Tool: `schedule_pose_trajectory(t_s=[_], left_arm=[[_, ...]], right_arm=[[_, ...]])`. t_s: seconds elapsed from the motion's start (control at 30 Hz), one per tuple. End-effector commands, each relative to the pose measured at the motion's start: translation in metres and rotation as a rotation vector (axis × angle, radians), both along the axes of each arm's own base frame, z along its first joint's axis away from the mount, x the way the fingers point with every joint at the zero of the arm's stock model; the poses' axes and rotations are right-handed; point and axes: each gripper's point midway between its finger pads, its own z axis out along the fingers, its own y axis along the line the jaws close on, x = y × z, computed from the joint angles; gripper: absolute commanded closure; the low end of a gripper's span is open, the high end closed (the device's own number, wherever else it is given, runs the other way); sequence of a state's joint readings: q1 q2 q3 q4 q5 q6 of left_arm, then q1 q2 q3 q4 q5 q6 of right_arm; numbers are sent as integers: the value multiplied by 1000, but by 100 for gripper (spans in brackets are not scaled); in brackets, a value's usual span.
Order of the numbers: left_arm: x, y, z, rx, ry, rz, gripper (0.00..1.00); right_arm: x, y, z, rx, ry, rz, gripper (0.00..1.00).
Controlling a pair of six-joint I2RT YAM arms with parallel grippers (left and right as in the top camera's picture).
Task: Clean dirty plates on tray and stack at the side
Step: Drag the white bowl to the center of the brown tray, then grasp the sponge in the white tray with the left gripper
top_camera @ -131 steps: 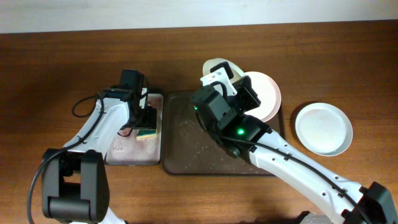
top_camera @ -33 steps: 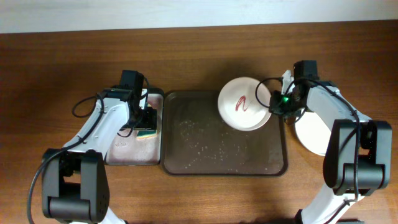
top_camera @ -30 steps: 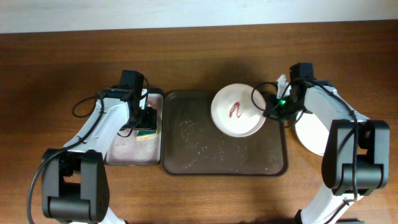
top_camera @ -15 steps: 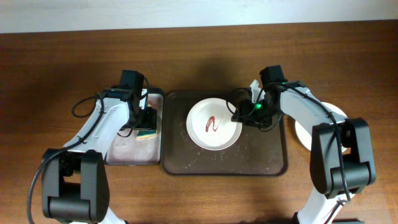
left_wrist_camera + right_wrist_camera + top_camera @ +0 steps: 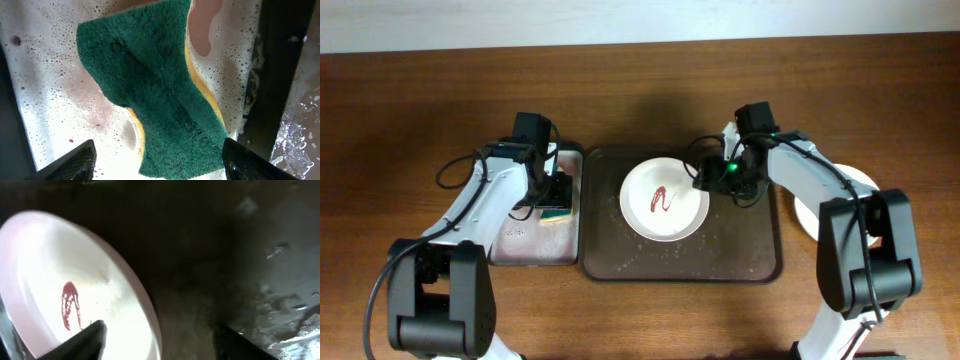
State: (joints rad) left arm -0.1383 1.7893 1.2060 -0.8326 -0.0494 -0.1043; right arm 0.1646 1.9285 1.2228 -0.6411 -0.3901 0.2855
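Desk [image 5: 420, 90]: brown wood grain. Tray [image 5: 740, 255] sits mid-desk, wet and speckled. Black basin [image 5: 530, 245] sits just beside it toward the left edge and holds foamy pinkish liquid. Plate with red squiggle [image 5: 650, 215] lies in the tray's middle. Second plate [image 5: 805, 225] rests on bare desk toward the right edge, partly hidden by the right arm. Sponge [image 5: 150, 90], green over yellow, lies in the basin. Left jaws are apart above the sponge. Right jaws are apart, straddling the squiggle plate's right rim.

Overhead: fixed above, straight down, far; table [image 5: 400, 100] far edge along top. Left wrist: very near, down onto sponge [image 5: 150, 90]. Right wrist: near, slanted onto plate [image 5: 50, 280], tray [image 5: 250, 255]. Sponge, plate, tray shared with overhead.
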Motion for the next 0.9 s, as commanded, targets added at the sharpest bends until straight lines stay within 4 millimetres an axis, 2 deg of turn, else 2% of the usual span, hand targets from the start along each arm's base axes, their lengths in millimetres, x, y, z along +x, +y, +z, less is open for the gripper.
schedule_pose_trajectory(t_s=[0.0,0.07,0.23,0.3,0.67,0.77,0.87], left_arm=[[1,0,4,-9,-12,1,21],[1,0,4,-9,-12,1,21],[1,0,4,-10,-13,1,21],[1,0,4,-10,-13,1,21],[10,-1,4,-14,-48,1,21],[11,-2,-3,-16,-56,2,23],[9,1,-15,-16,-44,81,23]], right_arm=[[-4,7,-6,-46,0,34,58],[-9,3,-12,-103,27,-18,67],[-18,1,-19,-123,60,-34,89],[-21,0,-20,-123,71,-43,94],[-24,0,-21,-127,85,-42,96],[-24,0,-21,-127,85,-42,96],[-24,0,-21,-127,85,-42,96]])
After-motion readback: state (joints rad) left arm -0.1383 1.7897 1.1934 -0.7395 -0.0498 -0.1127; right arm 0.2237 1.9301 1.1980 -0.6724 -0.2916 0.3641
